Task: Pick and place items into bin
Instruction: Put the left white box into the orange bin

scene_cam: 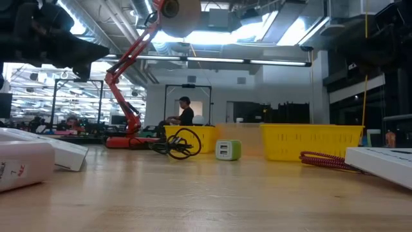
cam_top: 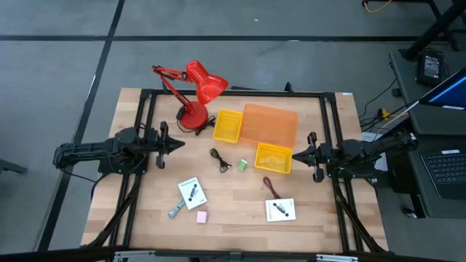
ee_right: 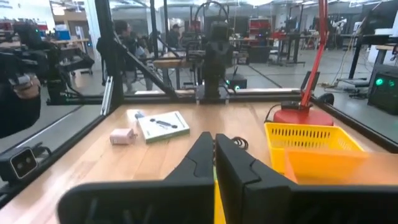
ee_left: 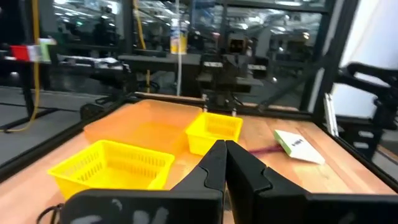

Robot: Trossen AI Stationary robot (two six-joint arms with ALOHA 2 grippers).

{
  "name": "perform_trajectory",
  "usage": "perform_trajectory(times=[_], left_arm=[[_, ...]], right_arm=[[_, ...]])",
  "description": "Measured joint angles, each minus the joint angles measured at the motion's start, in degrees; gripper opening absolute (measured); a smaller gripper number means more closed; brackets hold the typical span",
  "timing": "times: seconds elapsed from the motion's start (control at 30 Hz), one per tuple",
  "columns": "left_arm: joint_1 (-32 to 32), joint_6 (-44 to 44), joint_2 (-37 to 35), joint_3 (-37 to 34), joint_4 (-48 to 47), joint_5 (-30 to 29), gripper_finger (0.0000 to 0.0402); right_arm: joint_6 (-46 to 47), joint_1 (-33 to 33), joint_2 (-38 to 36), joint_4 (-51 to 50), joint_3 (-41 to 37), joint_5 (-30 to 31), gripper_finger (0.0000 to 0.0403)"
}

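Here, coiled black cable [cam_top: 219,159], green block [cam_top: 242,166]

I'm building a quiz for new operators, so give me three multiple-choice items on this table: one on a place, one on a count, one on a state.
1. Where does the pink block lie?
A. in the orange bin
B. on the bare table beside a white card
C. under the lamp

2. How many yellow baskets are there?
A. one
B. two
C. four

3. How do both claws stand?
A. shut and empty
B. wide open
C. each gripping a card

Answers:
1 B: it rests on the wood next to the white card.
2 B: one yellow basket sits left of the orange bin, another in front.
3 A: the left claw and right claw show closed fingers holding nothing.
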State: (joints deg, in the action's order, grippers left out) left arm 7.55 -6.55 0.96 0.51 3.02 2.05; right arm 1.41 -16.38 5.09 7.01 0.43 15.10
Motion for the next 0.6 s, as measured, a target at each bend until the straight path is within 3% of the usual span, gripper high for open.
perform_trajectory(times=[0.13,0.3,0.6], left_arm=[[0.0,-0.44,0.84,0.87,0.27,-1.97,0.0002],[0.0,-0.82,3.65,3.61,0.59,-3.63,0.0002],[0.02,-2.98,14.71,9.69,-0.4,-1.45,0.0002]], right_arm=[[-0.2,0.09,1.0,3.17,0.01,1.89,0.0],[1.04,2.11,2.87,-0.34,3.11,3.29,0.0],[2.11,6.74,8.19,-5.92,8.37,3.27,0.0]])
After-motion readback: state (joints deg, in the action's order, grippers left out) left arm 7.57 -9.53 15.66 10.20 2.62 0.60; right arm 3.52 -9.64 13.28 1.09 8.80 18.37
